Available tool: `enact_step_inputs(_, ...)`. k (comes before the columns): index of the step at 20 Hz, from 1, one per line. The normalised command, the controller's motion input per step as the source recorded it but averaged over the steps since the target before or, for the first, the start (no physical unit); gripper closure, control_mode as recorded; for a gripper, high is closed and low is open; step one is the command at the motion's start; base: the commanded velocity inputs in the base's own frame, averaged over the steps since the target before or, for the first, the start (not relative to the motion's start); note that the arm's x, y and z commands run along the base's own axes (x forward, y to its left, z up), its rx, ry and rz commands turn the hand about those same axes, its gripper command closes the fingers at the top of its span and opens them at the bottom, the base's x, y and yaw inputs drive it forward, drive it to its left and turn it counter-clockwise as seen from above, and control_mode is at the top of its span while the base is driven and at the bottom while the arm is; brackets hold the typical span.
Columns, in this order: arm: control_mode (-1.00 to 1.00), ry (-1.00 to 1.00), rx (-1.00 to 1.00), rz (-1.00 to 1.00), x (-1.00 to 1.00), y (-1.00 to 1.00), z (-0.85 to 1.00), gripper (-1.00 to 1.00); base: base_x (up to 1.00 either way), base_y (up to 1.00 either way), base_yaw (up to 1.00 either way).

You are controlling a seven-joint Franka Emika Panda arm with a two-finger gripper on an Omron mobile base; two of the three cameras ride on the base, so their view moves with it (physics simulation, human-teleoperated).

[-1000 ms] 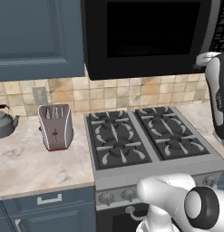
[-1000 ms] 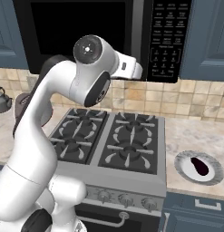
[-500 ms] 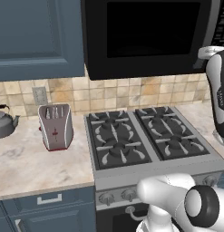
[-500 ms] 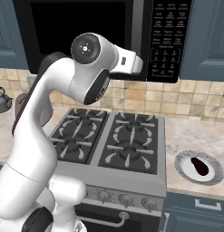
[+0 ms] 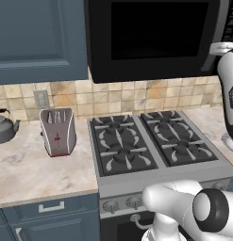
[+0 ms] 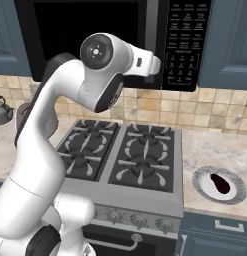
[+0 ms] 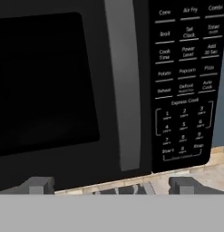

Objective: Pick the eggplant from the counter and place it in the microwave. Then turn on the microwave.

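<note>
1. My arm [image 6: 55, 150] rises from the base, bends at a raised elbow, and the forearm reaches forward at a high level.
2. My gripper [image 7: 111, 185] has its jaws spread wide, both finger tips [image 7: 38, 185] apart, and nothing between them.

Microwave [image 6: 120, 40] above the stove [image 6: 122, 160], eggplant [image 6: 220, 183] on a plate [image 6: 237, 192] (right-hand counter [image 6: 205, 150]), knife block left.
</note>
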Motion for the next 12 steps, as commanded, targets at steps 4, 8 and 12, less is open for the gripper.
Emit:
enact_step_inputs(4,-1.00,-0.04,0.00,0.00,0.02,-0.05,0.02,-1.00,0.00,0.00,0.00)
enact_step_inputs(8,-1.00,-0.03,0.00,0.00,0.03,-0.01,0.01,-1.00,0.00,0.00,0.00)
enact_step_inputs(12,-1.00,-0.03,0.00,0.00,0.06,0.00,0.00,-1.00,0.00,0.00,0.00)
